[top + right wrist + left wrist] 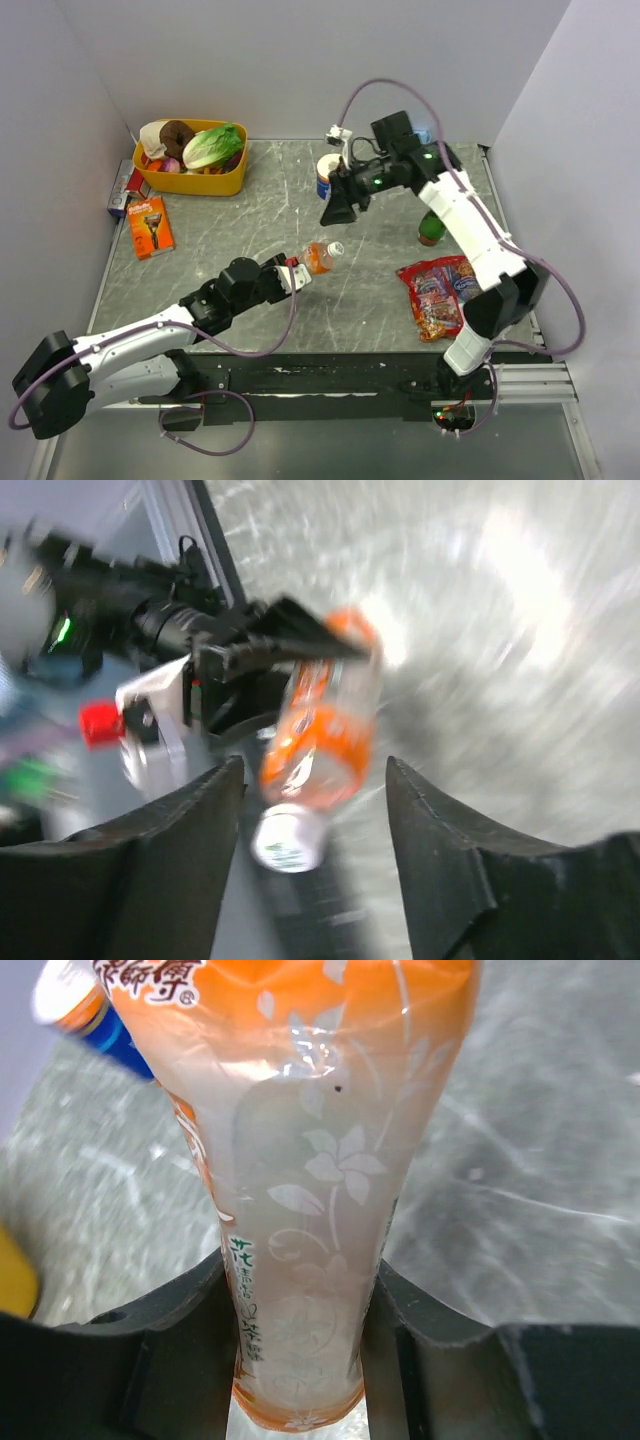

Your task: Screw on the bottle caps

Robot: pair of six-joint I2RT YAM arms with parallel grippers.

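My left gripper is shut on the lower body of the orange drink bottle and holds it tilted above the table, neck pointing right. In the left wrist view the bottle fills the space between my fingers. A pale white cap sits on its neck. My right gripper is open and empty, a little beyond the bottle. In the right wrist view the bottle and its cap lie between my spread fingers, untouched. No blue caps or small see-through bottles show.
A yellow basket of food stands at the back left, with an orange razor pack and a small box near it. A blue and white can stands behind my right gripper. A green bottle and a snack bag lie on the right.
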